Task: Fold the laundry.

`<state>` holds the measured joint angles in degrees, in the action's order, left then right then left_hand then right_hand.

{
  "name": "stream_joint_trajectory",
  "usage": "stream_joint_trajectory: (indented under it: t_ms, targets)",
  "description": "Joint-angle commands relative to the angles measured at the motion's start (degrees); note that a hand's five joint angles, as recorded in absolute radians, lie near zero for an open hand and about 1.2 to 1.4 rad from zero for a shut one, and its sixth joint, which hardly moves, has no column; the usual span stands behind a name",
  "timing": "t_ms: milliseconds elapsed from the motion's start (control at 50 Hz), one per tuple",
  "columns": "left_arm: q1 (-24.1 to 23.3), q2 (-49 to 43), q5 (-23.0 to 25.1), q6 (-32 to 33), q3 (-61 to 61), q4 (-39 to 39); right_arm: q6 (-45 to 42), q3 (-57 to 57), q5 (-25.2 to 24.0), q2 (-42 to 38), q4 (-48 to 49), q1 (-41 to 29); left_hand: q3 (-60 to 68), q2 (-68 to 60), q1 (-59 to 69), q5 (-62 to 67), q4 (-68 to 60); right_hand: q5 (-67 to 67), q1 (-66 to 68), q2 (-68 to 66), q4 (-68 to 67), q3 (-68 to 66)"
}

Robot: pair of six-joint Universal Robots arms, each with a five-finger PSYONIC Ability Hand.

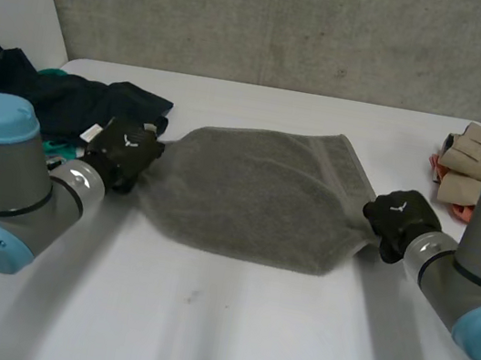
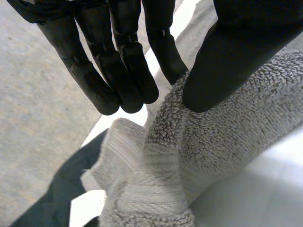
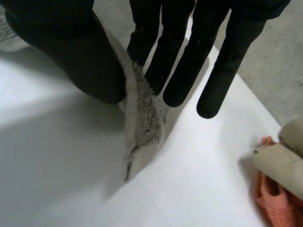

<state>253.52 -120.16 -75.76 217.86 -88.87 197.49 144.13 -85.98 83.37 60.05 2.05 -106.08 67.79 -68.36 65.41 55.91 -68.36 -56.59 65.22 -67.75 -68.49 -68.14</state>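
A grey towel [image 1: 256,197] lies stretched across the middle of the white table [image 1: 225,325]. My left hand [image 1: 125,153] grips its left end; in the left wrist view the thumb [image 2: 227,61] pinches the bunched towel [image 2: 199,156] against the fingers [image 2: 128,71]. My right hand [image 1: 400,221] holds the towel's right corner. In the right wrist view the thumb [image 3: 75,52] and fingers [image 3: 180,61] pinch the towel's edge [image 3: 139,123], which hangs down from them toward the table.
A pile of dark blue and green clothes [image 1: 60,99] lies at the table's back left, right behind my left hand. Beige and orange folded cloths [image 1: 474,164] sit at the back right, also seen as beige and orange cloths [image 3: 279,175] in the right wrist view.
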Motion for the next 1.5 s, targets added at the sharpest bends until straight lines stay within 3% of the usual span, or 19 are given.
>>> stream_joint_trajectory:
  t_ms: [20, 220, 300, 440, 560, 700, 740, 780, 820, 900, 980, 1120, 1240, 1500]
  targets:
    - [-1.88, 9.57, -1.76, -3.48, -1.39, -2.10, 2.83, -0.15, -0.14, 7.00, -3.71, 1.58, 12.21, -11.64, 14.59, 14.09, -11.64, -13.41, 14.78, -12.25, -11.51, -11.86]
    - [-4.70, 29.17, -2.38, -12.27, -1.75, -11.06, 5.02, 4.41, -4.70, 19.48, -16.45, 6.06, 12.21, -11.64, 14.59, 14.09, -11.64, -13.41, 14.78, -12.25, -11.51, -11.86]
    - [-4.70, 32.09, -1.85, -14.30, -0.43, -11.43, 7.91, 6.17, -5.76, 20.55, -18.13, 6.42, 12.21, -11.64, 14.59, 14.09, -11.64, -13.41, 14.78, -12.25, -11.51, -11.86]
    - [-3.82, 19.45, -1.85, -14.22, 5.10, -11.95, 10.47, 10.56, -5.41, 14.06, -17.08, 5.89, 12.21, -11.64, 14.59, 14.09, -11.64, -13.41, 14.78, -12.25, -11.51, -11.86]
    - [-4.08, 3.72, -2.55, -11.59, 13.18, -13.97, 11.53, 17.77, -3.22, 3.34, -18.30, 4.05, 12.21, -11.64, 14.59, 14.09, -11.64, -13.41, 14.78, -12.25, -11.51, -11.86]
    - [-3.64, -12.18, -8.16, -4.21, 26.18, -14.41, 11.53, 23.92, 4.67, -6.86, -17.87, 0.62, 10.89, -10.33, 13.28, 12.77, -10.32, -13.41, 14.78, -12.25, -11.51, -11.86]
    - [-3.82, -14.57, -9.22, -2.88, 28.30, -14.85, 11.27, 24.72, 6.27, -8.36, -17.78, -0.17, 3.19, -2.63, 5.58, 5.07, -2.62, -13.41, 14.78, -12.25, -11.51, -11.86]
    - [-4.26, -16.25, -10.19, -1.04, 30.16, -15.99, 10.83, 25.42, 7.68, -9.86, -17.69, -1.14, -27.35, 27.91, -24.96, -25.47, 27.92, -13.41, 14.78, -12.25, -11.51, -11.86]
    - [-4.61, -16.16, -10.46, 0.19, 30.25, -16.61, 10.39, 25.43, 7.95, -10.47, -17.69, -1.67, -46.73, 47.30, -44.35, -44.85, 47.30, -13.41, 14.78, -12.25, -11.51, -11.86]
    - [-4.96, -12.57, -10.55, 1.08, 27.62, -16.70, 9.68, 24.20, 7.95, -10.48, -17.60, -2.11, -57.40, 57.97, -55.01, -55.52, 57.97, -13.41, 14.78, -12.25, -11.51, -11.86]
    - [-5.05, -4.84, -10.02, -0.33, 20.51, -15.47, 9.33, 22.70, 7.77, -9.60, -16.99, -1.50, -57.42, 57.98, -55.03, -55.54, 57.99, -13.41, 14.78, -12.25, -11.51, -11.86]
    - [-6.01, 9.41, -2.82, -4.02, 4.34, -14.33, 8.54, 19.36, 6.28, -7.58, -16.55, -0.18, -44.99, 45.56, -42.61, -43.11, 45.57, -13.41, 14.78, -12.25, -11.51, -11.86]
    - [-6.72, 6.71, 1.67, -5.25, -1.83, -14.50, 7.23, 15.77, 4.61, -5.91, -15.67, 0.18, -36.23, 36.80, -33.84, -34.35, 36.80, -13.41, 14.78, -12.25, -11.51, -11.86]
    - [-6.19, -3.68, -0.09, -6.13, 3.62, -15.47, 5.90, 11.98, 3.73, -5.03, -14.18, 0.88, -42.61, 43.18, -40.22, -40.73, 43.18, -13.41, 14.78, -12.25, -11.51, -11.86]
